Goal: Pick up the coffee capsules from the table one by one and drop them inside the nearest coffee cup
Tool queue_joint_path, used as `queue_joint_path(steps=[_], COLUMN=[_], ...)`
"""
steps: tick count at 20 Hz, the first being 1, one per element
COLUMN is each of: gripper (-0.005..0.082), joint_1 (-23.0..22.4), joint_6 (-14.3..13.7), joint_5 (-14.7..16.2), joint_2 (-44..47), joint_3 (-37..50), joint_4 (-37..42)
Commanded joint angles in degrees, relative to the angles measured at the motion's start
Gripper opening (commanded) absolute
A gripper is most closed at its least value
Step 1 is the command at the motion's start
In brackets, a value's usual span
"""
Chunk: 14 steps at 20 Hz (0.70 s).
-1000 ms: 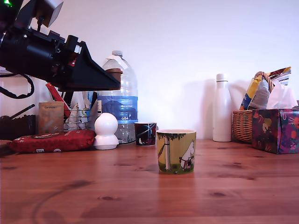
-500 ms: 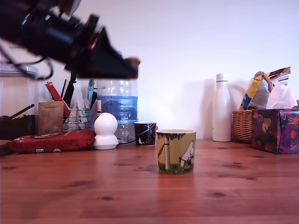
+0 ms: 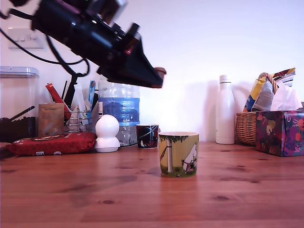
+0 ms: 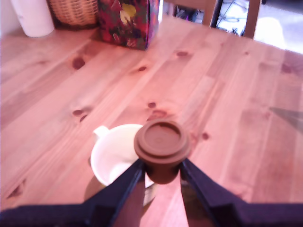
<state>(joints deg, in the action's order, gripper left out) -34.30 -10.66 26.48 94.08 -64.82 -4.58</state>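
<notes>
- The coffee capsule (image 4: 162,150) is a small brown tapered pod with a wider, flat round rim; its smooth top faces the wrist camera.
- The hand (image 4: 161,176) is closed narrowly on the capsule, one dark finger pressing each side of the pod's body below the rim.
- In the exterior view the capsule (image 3: 160,71) sits at the tip of the black, wedge-shaped hand (image 3: 156,80), held in the air well above the table (image 3: 142,199) and a little to the exterior view's left of the coffee cup (image 3: 178,154).
- From the wrist view the capsule partly overlaps the cup's (image 4: 111,158) white inside and rim.
- The cup is squat and yellow-green, glossy, printed with a white cartoon creature and a tree; it stands upright on the table.
- Just behind it, to the exterior view's left, stands a smaller dark patterned cup (image 3: 147,136), near a white rounded object (image 3: 107,133) and a large clear water bottle (image 3: 120,111).
- A red padded pouch (image 3: 53,143) lies further left.
- On the exterior view's right are a white bottle (image 3: 225,111), a wicker basket (image 3: 246,127) and a flowered tissue box (image 3: 280,132).
- The table is reddish-brown wood with visible grain and dark knots.
</notes>
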Motion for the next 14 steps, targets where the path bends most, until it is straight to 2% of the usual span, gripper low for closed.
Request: queue_joint_path(steps=[1,9,14], gripper=[0.0092,0.0095,0.0095], joint_1=[-0.63,-2.49,-3.39], joint_6=[-0.46,-2.05,-3.34], joint_5=[-0.35,-3.19,-7.54], joint_2=[2.78,16.66,23.91], joint_3=[-4.04,-23.74,-32.37], joint_4=[-2.56,-21.51,-30.71])
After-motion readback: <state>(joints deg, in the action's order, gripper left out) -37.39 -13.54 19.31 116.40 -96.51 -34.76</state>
